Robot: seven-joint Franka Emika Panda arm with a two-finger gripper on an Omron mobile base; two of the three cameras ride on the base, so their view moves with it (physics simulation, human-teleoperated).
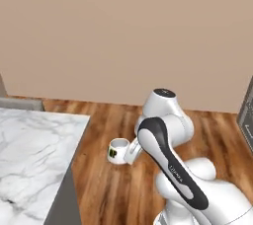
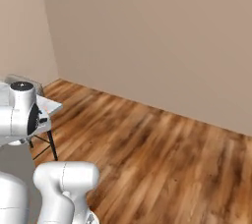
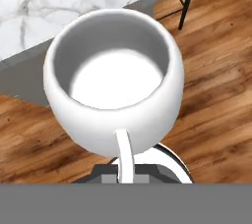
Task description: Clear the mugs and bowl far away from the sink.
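A glossy white mug [image 1: 117, 151] with a dark mark on its side hangs upright in the air over the wooden floor, just off the corner of the marble counter [image 1: 34, 155]. In the hand view the mug [image 3: 115, 85] is seen from above and is empty inside, with its thin white handle [image 3: 123, 154] running down into my gripper [image 3: 127, 178]. The gripper [image 1: 131, 151] is shut on that handle, partly hidden behind my forearm. The bowl and the sink are out of view.
The white marble counter [image 3: 74, 2] ends at a grey side panel to my left. Wooden floor [image 2: 162, 149] stretches to beige walls ahead and right. A black-legged stand [image 2: 45, 137] stands by the counter's end. A dark appliance [image 1: 247, 115] sits at the right edge.
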